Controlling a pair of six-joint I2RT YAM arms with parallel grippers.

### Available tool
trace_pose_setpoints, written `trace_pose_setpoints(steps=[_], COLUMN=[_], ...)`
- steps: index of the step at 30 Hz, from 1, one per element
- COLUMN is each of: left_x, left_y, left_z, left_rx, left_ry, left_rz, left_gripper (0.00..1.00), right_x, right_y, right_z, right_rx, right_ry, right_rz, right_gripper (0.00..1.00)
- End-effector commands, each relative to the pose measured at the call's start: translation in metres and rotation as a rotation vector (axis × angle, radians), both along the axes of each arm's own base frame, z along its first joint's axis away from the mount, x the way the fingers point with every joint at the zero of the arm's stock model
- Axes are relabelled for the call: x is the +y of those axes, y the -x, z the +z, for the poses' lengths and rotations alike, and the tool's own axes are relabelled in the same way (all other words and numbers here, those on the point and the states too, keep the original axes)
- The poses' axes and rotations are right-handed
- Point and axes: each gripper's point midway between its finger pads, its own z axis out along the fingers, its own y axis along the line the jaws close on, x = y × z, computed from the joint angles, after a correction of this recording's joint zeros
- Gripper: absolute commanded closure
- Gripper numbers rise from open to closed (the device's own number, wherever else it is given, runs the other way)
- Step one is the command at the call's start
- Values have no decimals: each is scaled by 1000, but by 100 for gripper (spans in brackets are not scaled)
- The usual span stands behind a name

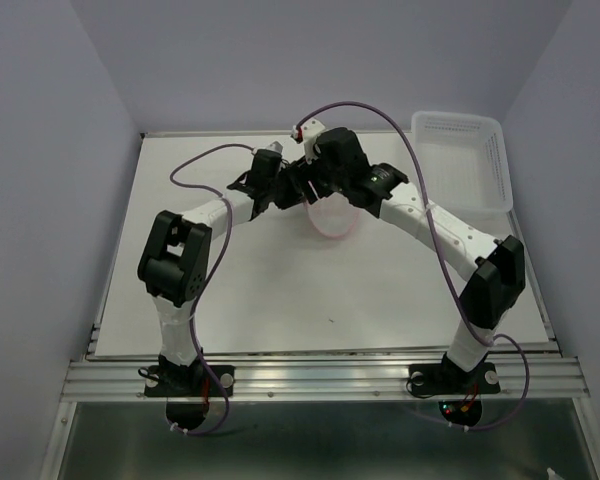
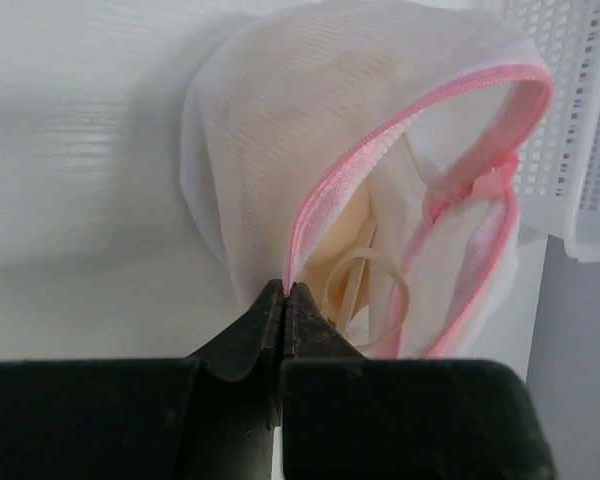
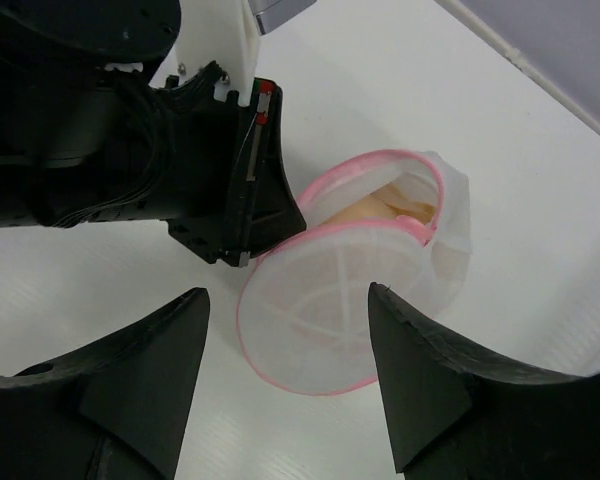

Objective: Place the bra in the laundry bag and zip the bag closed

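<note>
The left gripper (image 2: 285,291) has its 2 black jaws pressed fully together, pinching the pink zipper edge of the small translucent white mesh laundry bag (image 3: 325,320) right at the corner where the opening begins. The bag lies on the flat white table (image 1: 280,300), toward the middle of its far half, with both arms reaching in over it.

The zipper is undone: the pink-trimmed rim gapes in a wide curve, and the pink zipper pull (image 2: 483,185) sits partway along the far side of the opening. The soft peach-beige fabric bra (image 2: 345,245) is inside the bag, showing through the gap and as a warm tint behind the mesh. 1 thin pale looped strap (image 2: 368,292) curls at the mouth of the opening, just beside the closed left jaws.

The right gripper (image 3: 285,295) hangs above the bag with its 2 jaws spread wide apart, 1 on each side of the round pink-rimmed face of the pouch. Nothing is between them and they appear to touch neither the mesh nor the rim.

A rigid white perforated plastic basket (image 2: 575,120) stands to the right of the bag, at the table's far right corner.
</note>
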Motion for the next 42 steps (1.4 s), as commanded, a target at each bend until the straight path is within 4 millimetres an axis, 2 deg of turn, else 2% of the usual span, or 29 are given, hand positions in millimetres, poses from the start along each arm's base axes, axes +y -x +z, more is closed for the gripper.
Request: trace_pose_setpoints(steps=[1,3,5,6,7,10,13,14,16,18,20,25,31,34,42], left_x=[12,15,18,20,22,24,24,25,25,24,25,25,23,25,24], left_y=[-9,-11,-14,-18,-20,-23,-25,-26,-27,-27,-27,-27,-27,-28,-31], left_z=[19,18,10,11,4,-3,-7,-9,-10,-14,-14,-15,-17,-21,-26], left_rx=[-66,-70,-65,-67,-54,-52,-54,-51,-52,-48,-52,-56,-59,-58,-76], left_ry=[23,26,23,29,25,21,5,3,-7,-17,-24,-36,-48,-69,-101], left_rz=[12,-2,-22,-23,-28,-51,-69,-66,-81,-96,-104,-123,-151,-161,-199], left_gripper=[100,100,100,100,100,100,100,100,100,100,100,100,100,100,100], right_x=[13,4,-18,-17,-37,-60,-68,-77,-79,-86,-87,-73,-70,-65,-57], right_y=[12,5,-13,-12,-25,-36,-39,-43,-41,-43,-46,-48,-68,-71,-59], right_z=[62,62,64,62,61,49,30,24,4,-7,-21,-50,-80,-91,-116], right_rx=[-49,-32,-14,34,45,87,136,149,199,209,237,241,275,319,405], right_ry=[-186,-218,-254,-309,-331,-355,-348,-349,-344,-327,-325,-259,-192,-199,-222], right_rz=[67,35,-8,18,-17,-28,-10,-21,27,109,165,356,396,417,506], right_gripper=[30,30,30,30,30,29,29,29,29,30,30,33,34,34,33])
